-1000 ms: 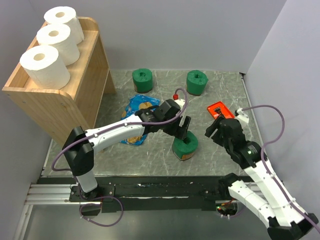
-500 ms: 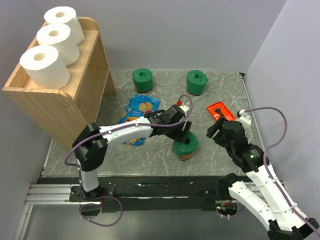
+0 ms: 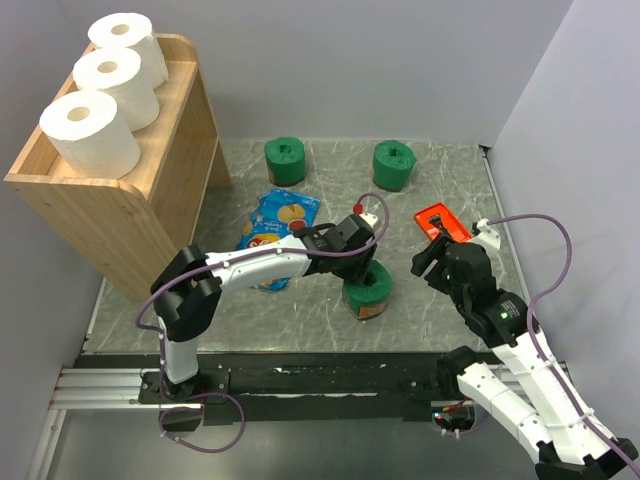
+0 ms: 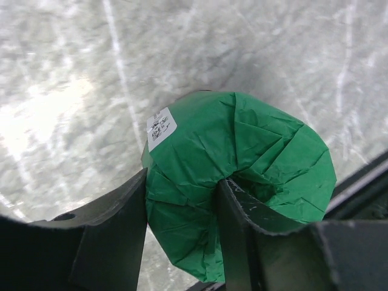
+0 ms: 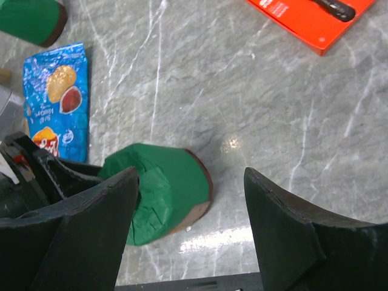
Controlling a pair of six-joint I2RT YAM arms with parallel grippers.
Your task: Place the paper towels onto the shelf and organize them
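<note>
1. The near green roll (image 3: 368, 290) sits on the table (image 3: 300, 320) in the near middle, just right of the blue chip bag (image 3: 283, 212). A second ago the left gripper (image 3: 362, 262) hung over it with its jaws wide. They have since come down and clamped on the roll's wall, with one finger (image 4: 112, 233) outside the wrapping and the other (image 4: 237, 242) down in the hollow centre
2. The grasp looks made, so the next step is probably the lift and the carry left and far towards the shelf (image 3: 110, 220) (the soft wall is visibly creased under the pinch, so it may slip)
3. The roll stands on end with its long axis close to upright and its hollow pointing up at the left wrist camera. A brown edge shows at its near base, so it may be leaning a little. The base is still on the table
4. Its place on the table has hardly shifted over the last second
5. The right gripper (image 3: 432, 262) hovers just right of the roll, jaws spread and empty, near the flat red-orange object (image 3: 440, 220)
6. Further out, two more green rolls (image 3: 285, 160) stand at the far side, well apart. Three white rolls (image 3: 90, 133) already line the shelf's top tray, so three green ones remain
</note>
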